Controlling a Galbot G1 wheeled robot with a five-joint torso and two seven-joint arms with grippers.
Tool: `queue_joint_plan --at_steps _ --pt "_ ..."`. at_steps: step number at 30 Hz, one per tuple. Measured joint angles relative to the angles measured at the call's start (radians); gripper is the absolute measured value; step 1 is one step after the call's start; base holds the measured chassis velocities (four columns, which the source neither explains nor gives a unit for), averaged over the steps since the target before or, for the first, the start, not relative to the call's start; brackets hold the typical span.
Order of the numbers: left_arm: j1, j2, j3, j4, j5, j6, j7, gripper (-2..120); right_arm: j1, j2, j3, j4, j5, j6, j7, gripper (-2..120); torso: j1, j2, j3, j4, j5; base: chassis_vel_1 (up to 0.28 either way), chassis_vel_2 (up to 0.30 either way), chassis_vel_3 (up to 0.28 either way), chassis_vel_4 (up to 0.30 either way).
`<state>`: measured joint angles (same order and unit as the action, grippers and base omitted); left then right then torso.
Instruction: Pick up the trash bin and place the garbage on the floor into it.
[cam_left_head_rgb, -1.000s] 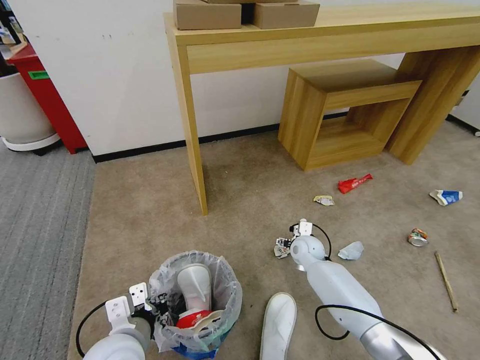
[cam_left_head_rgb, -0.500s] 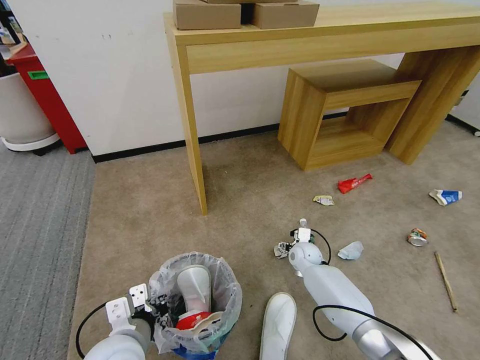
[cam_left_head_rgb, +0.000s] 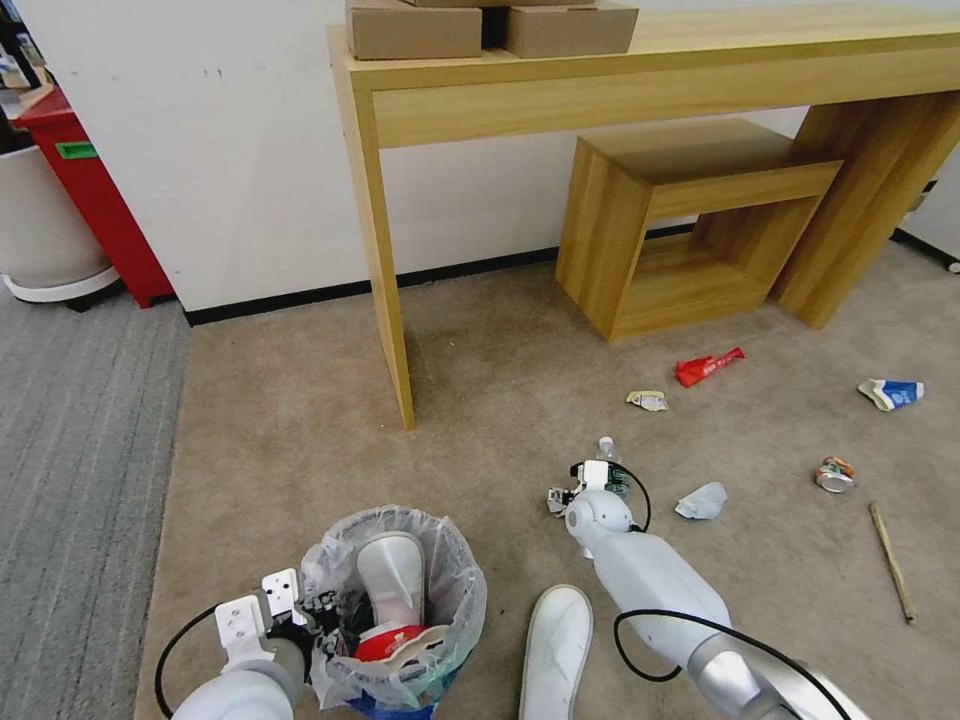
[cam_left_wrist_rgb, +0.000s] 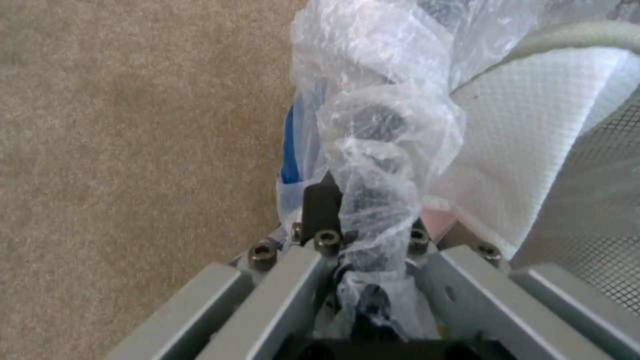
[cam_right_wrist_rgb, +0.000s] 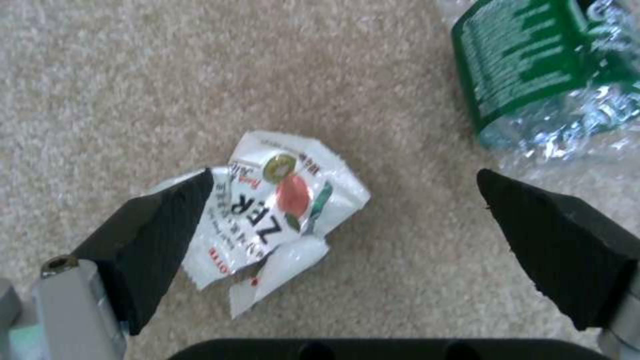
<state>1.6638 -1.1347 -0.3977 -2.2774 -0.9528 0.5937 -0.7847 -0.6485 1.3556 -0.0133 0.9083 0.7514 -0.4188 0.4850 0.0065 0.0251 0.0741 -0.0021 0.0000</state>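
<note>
The trash bin (cam_left_head_rgb: 440, 640), lined with crinkled clear plastic, is at the bottom left of the head view, with a white slipper (cam_left_head_rgb: 392, 575) and red litter in it. My left gripper (cam_left_head_rgb: 303, 612) is shut on its rim; the left wrist view shows the jaws pinching the bagged rim (cam_left_wrist_rgb: 373, 150). My right gripper (cam_right_wrist_rgb: 347, 240) is open just above the floor (cam_left_head_rgb: 300, 420), its fingers astride a small white wrapper (cam_right_wrist_rgb: 280, 210). A clear bottle with a green label (cam_right_wrist_rgb: 533, 65) lies just beyond. In the head view the right gripper (cam_left_head_rgb: 572, 492) is by the bottle (cam_left_head_rgb: 607, 447).
More garbage is on the carpet: a second white slipper (cam_left_head_rgb: 555, 650), crumpled paper (cam_left_head_rgb: 701, 500), a red wrapper (cam_left_head_rgb: 708, 366), a small wrapper (cam_left_head_rgb: 648, 400), a blue-white carton (cam_left_head_rgb: 892, 393), a crushed can (cam_left_head_rgb: 835, 474) and a wooden stick (cam_left_head_rgb: 891, 562). A wooden table leg (cam_left_head_rgb: 392, 300) and a shelf unit (cam_left_head_rgb: 690, 230) stand behind.
My right arm has moved lower over the white wrapper, so the bottle's cap now shows past it. The left gripper and bin have barely moved.
</note>
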Motion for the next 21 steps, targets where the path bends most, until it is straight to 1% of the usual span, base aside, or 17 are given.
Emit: queue_joint_plan --at_steps 9,17,21 --pt "0.003 0.001 0.001 -0.001 0.003 -0.001 -0.001 0 0.005 0.029 -0.01 -0.041 -0.029 0.013 -0.007 100 0.0 0.0 0.0 0.0 0.0 0.0 0.0 0.0 0.0" --pt "0.004 -0.008 0.016 0.002 0.02 -0.001 -0.001 0 -0.001 0.034 -0.01 -0.047 -0.033 0.019 -0.009 100 0.0 0.0 0.0 0.0 0.0 0.0 0.0 0.0 0.0" --pt "0.005 -0.013 0.025 0.004 0.03 -0.001 -0.001 0 0.0 0.038 -0.009 -0.072 -0.044 0.036 -0.021 100 0.0 0.0 0.0 -0.0001 0.0 0.0 0.0 0.0 0.0"
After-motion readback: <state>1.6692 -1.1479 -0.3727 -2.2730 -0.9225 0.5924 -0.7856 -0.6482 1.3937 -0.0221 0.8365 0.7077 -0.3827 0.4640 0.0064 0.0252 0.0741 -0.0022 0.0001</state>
